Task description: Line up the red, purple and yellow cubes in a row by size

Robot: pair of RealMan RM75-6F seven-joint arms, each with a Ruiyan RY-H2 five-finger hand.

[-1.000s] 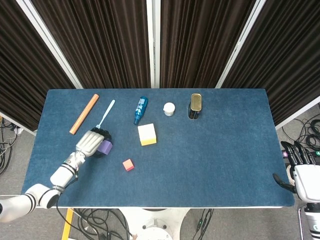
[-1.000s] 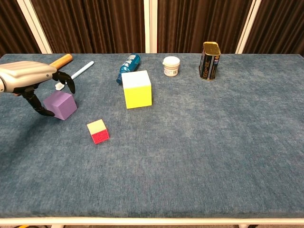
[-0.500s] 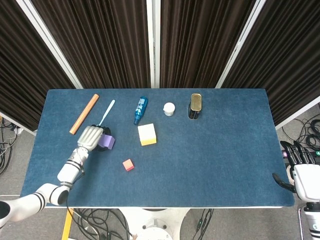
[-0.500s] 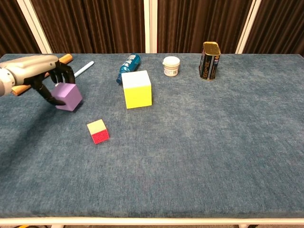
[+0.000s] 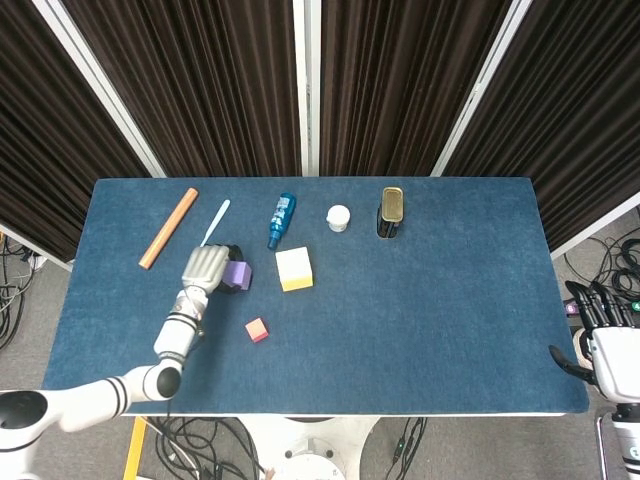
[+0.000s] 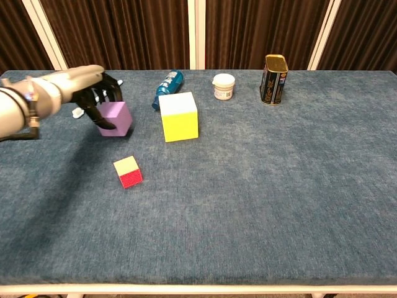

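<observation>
My left hand (image 5: 205, 268) (image 6: 92, 91) grips the purple cube (image 5: 237, 276) (image 6: 115, 118) and holds it just left of the large yellow cube (image 5: 294, 269) (image 6: 179, 116). The small red cube (image 5: 257, 330) (image 6: 128, 172) lies on the blue cloth nearer the front, below and between them. Whether the purple cube touches the cloth I cannot tell. My right hand (image 5: 598, 332) hangs off the table's right edge, fingers apart and holding nothing; the chest view does not show it.
Along the back stand an orange stick (image 5: 168, 241), a white and blue toothbrush (image 5: 212, 228), a blue bottle lying down (image 5: 281, 220) (image 6: 167, 85), a white jar (image 5: 339, 217) (image 6: 224, 86) and a dark tin (image 5: 391, 212) (image 6: 273, 71).
My left hand has closed on the purple cube and carried it right and toward the back, up beside the yellow cube. The right hand has stayed put.
</observation>
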